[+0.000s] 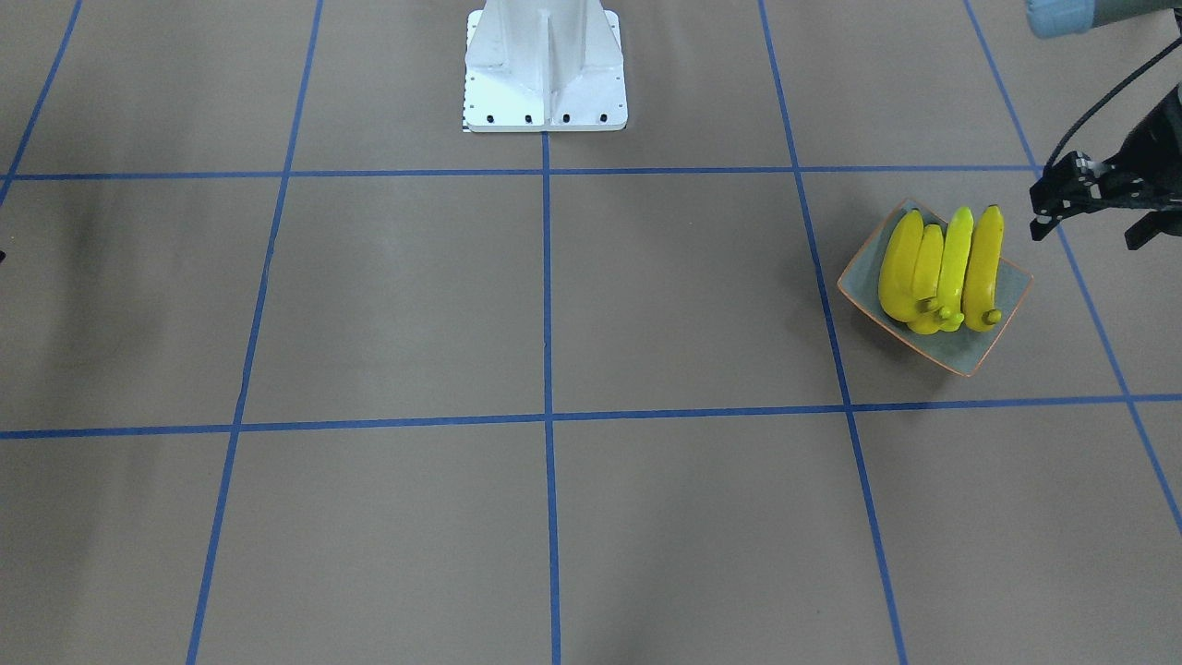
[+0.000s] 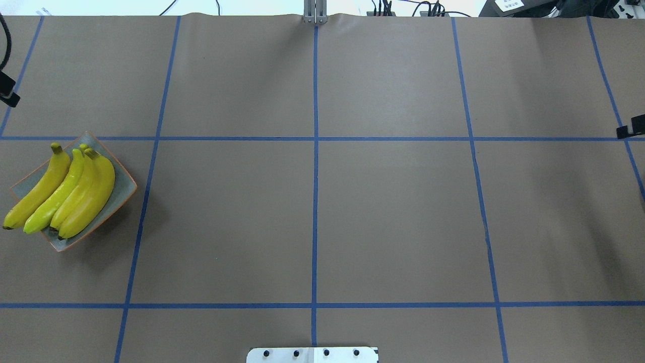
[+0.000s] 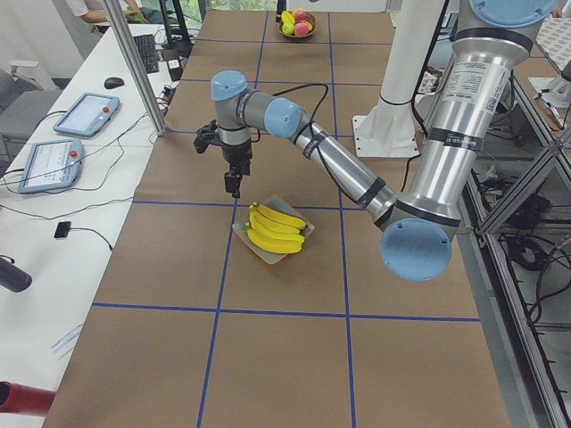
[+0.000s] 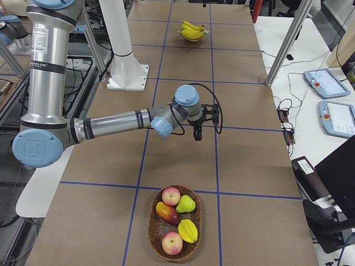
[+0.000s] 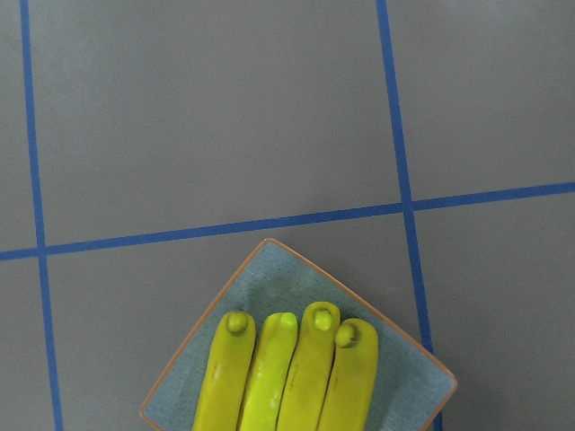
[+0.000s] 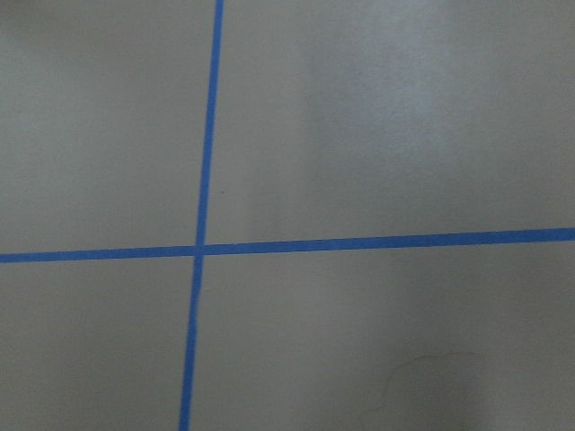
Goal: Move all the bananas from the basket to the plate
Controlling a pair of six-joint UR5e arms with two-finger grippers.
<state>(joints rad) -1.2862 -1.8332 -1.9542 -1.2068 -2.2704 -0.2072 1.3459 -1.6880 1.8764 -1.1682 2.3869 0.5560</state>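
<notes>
Brown table (image 2: 393,217), blue tape grid. Four bananas (image 1: 942,268) lay side by side on the plate (image 1: 974,346), near the left gripper (image 1: 1087,235) but untouched; its fingers stood apart. Right gripper (image 4: 197,134) hung well apart; its fingers were spread.

I count 4 bananas (image 2: 60,194) on 1 plate (image 2: 123,182). There is 1 basket (image 4: 155,243) holding 5 fruits: 2 apples (image 4: 171,195), 1 green pear (image 4: 186,204), 1 yellow starfruit (image 4: 188,230) and 1 reddish fruit (image 4: 166,213). There are 2 robot arms (image 4: 111,126), 1 white pedestal (image 1: 545,69) and 2 handheld screens (image 4: 324,82).
</notes>
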